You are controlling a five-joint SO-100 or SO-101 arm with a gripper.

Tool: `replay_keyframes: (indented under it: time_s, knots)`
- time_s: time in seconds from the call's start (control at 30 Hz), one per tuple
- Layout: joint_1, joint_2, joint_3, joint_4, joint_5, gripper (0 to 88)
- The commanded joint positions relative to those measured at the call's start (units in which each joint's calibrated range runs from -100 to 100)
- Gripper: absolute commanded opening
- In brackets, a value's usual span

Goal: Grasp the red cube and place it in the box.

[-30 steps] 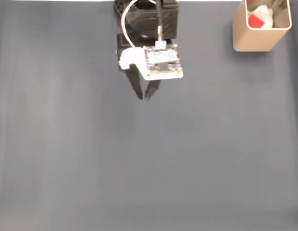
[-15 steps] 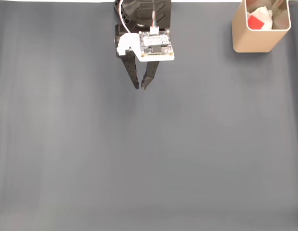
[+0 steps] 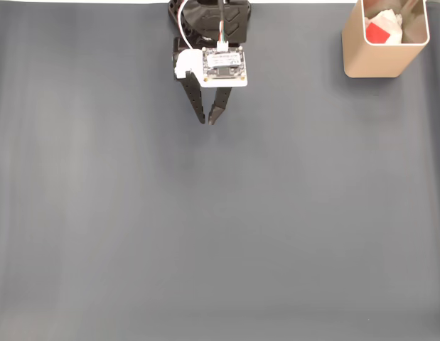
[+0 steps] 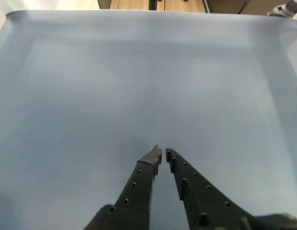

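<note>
Fixed view: red cube [image 3: 378, 31] inside box [image 3: 372, 62]

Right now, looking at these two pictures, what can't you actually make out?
- The box in the fixed view: its far rim is cut off by the top edge.
- The red cube: partly hidden among pale things in the box that I cannot identify.
- The arm behind the end effector: cut off by the top edge in the fixed view.
- Wrist view: the room beyond the mat's far edge is a thin strip.
</note>
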Motion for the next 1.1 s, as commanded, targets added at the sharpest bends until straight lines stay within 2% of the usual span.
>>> replay_keyframes:
  time_s: [0.0,0.33,1.07]
  knots:
    - [-0.27,-3.48,2.38,1.25,-0.68,0.0]
    - [-0.34,-5.56,8.95,4.44,-1.66,0.0]
    - [-1.97,-5.56,9.04,18.30,-1.27,0.3]
